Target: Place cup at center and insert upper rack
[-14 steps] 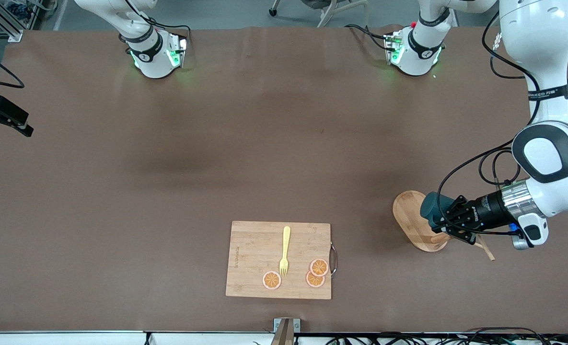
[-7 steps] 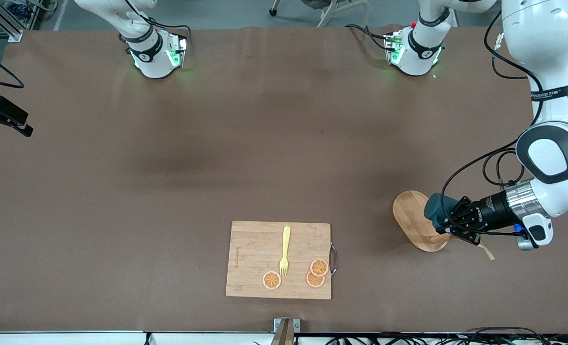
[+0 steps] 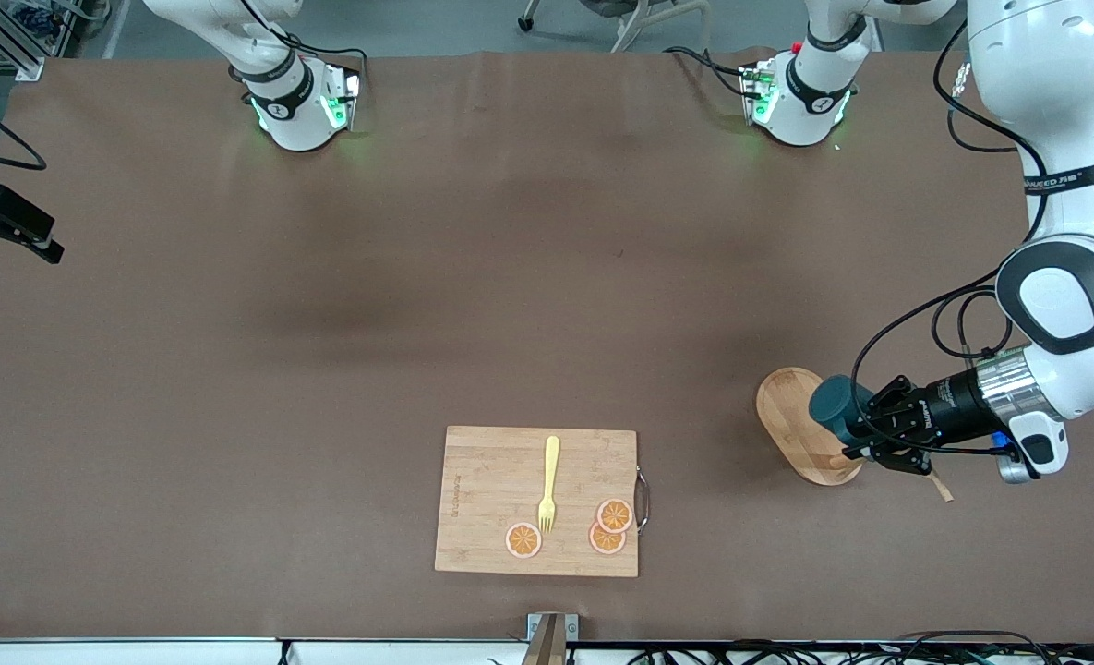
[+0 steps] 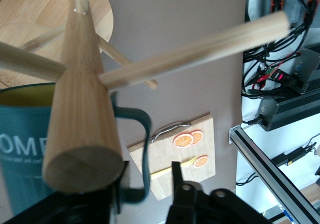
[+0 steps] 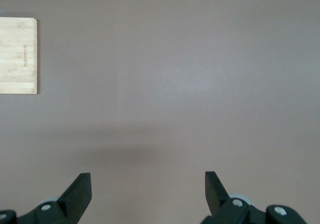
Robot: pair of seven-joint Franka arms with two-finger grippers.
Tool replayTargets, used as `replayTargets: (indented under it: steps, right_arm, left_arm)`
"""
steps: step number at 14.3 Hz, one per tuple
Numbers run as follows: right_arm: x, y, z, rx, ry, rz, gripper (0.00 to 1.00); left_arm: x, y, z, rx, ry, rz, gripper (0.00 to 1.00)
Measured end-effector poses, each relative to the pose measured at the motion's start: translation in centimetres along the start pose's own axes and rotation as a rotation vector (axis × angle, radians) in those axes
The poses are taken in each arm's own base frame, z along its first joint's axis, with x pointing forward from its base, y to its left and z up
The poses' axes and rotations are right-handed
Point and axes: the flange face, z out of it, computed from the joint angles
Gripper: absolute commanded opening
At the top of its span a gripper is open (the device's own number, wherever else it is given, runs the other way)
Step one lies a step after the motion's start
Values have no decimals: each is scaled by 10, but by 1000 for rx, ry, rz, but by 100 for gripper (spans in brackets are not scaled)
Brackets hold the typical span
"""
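Observation:
The dark teal cup with its yellow inside sits against the post of the bamboo upper rack, over the oval base. The post and its pegs fill the left wrist view. My left gripper reaches in slanting down from the left arm's end of the table. It is open, its fingers on either side of the cup's thin handle, with a gap showing between the handle and the visible finger. My right gripper waits open over bare table.
A rectangular wooden cutting board lies nearer the front camera, mid-table. It carries a yellow fork and three orange slices, and has a metal handle. Brown table surface spreads between the board and the arm bases.
The left gripper's fingers have parted from the cup's handle. The left wrist has drawn back slightly toward its end of the table. The cup has settled a little toward the rack's base.

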Motion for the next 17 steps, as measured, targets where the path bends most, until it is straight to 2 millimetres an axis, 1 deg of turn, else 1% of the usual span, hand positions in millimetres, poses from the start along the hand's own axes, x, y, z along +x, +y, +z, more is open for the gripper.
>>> replayTargets:
  steps: [4,6,8,10,12,14,15,17]
  right_arm:
    - [0,0,0,0,0,0,100]
    - [0,0,0,0,-1,1,100]
    - [0,0,0,0,-1,1,100]
    - [0,0,1,0,-2,1,100]
    - [0,1,1,0,-3,1,100]
    - [0,1,1,0,-3,2,100]
    - [0,1,1,0,-3,2,100]
    - [0,1,1,0,-3,2,100]
  left_arm:
    - [-8,12,-12,-9,24,37,100]
    - [-14,18,-24,10,72,84,100]
    - [-25,24,-52,38,145,149,100]
    - [-43,27,-90,57,216,210,100]
    - [-65,26,-129,90,284,279,100]
    - [-88,18,-162,167,335,381,100]
    - [-97,13,-174,211,347,443,100]
    - [-107,3,-193,295,353,572,100]
